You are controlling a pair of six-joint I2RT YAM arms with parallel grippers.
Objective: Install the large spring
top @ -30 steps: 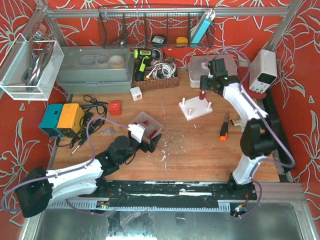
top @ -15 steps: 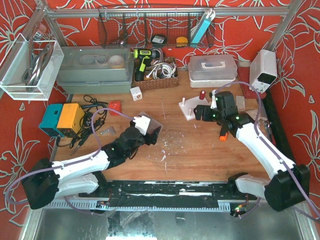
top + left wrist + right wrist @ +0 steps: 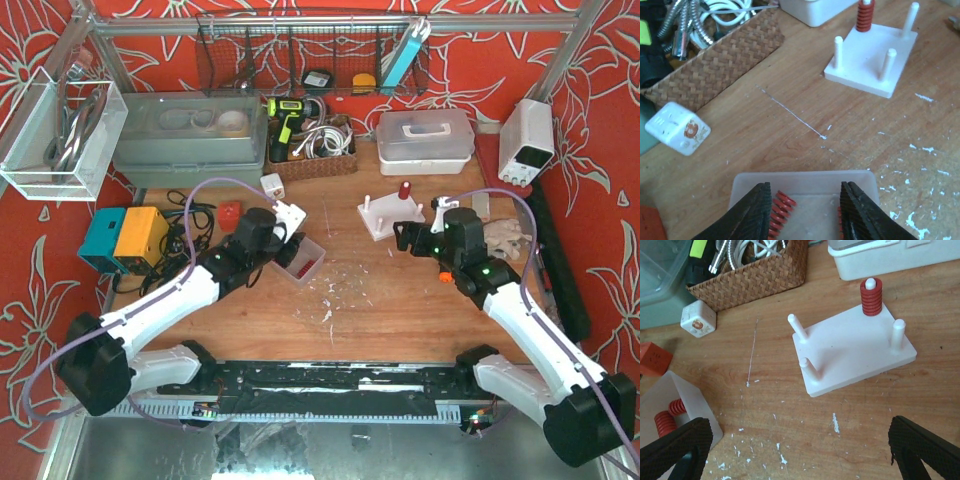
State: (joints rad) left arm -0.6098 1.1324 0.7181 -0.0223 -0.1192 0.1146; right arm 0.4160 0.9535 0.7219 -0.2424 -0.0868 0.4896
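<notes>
The white base [image 3: 385, 222] with four pegs lies mid-table, and one red spring [image 3: 405, 190] sits on its far peg. In the left wrist view my left gripper [image 3: 807, 215] hangs over the clear tray [image 3: 805, 181] with its jaws apart. A red spring [image 3: 780, 211] lies against the left finger [image 3: 752, 217], not pinched. A second red spring [image 3: 839, 220] peeks out by the other finger. My right gripper [image 3: 800, 455] is wide open above bare wood, just in front of the base [image 3: 850, 355]. Nothing is between its fingers.
A wicker basket [image 3: 315, 150] of cables and a white lidded box [image 3: 425, 135] stand behind the base. A white cube [image 3: 271, 187] and a red block [image 3: 230, 215] lie left of it. An orange screwdriver [image 3: 444, 273] lies by the right arm. White flecks dot the wood.
My left arm has reached farther back over the tray and its jaws have narrowed. My right arm has drawn back from the far peg to the near side of the base and opened.
</notes>
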